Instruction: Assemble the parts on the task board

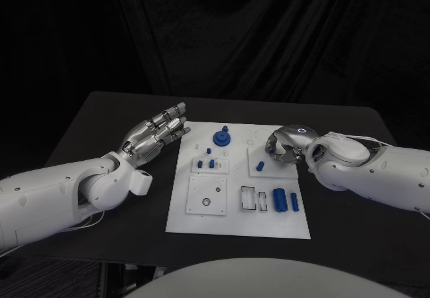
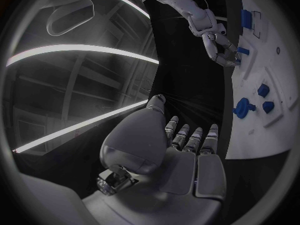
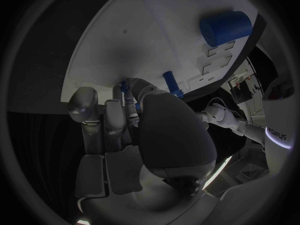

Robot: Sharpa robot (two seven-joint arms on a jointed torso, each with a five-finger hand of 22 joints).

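The white task board (image 1: pixel 240 211) lies in the middle of the black table (image 1: pixel 81 130), its long sides running from the near edge toward the far edge. The left hand (image 1: pixel 158 135) hovers over the table just beside the board's far left corner, palm turned sideways, fingers (image 1: pixel 174 118) straight, holding nothing; the left wrist view shows the same open palm (image 2: pixel 181 155) with the board's edge (image 2: pixel 250 140) beside it.

The right hand (image 1: pixel 285 146) is over the board's far right part, fingers curled downward onto a raised white square plate (image 1: pixel 269 169). In the right wrist view its fingertips (image 3: pixel 128 102) are closed around a small blue peg (image 3: pixel 125 86) at the board's surface, with a second blue peg (image 3: pixel 172 84) standing just beside them.

On the board, a blue round knob piece (image 1: pixel 221 136) stands near the far edge at the middle. A pair of short blue parts (image 1: pixel 207 164) sits on a small white plate toward the left side. A single blue peg (image 1: pixel 260 166) stands on the square plate near the right hand. Toward the near right corner, a blue cylinder (image 1: pixel 280 199) and a thinner blue bar (image 1: pixel 294 200) lie side by side, next to rectangular slots (image 1: pixel 248 198). A white square plate with a small hole (image 1: pixel 206 197) lies at the near left part of the board.
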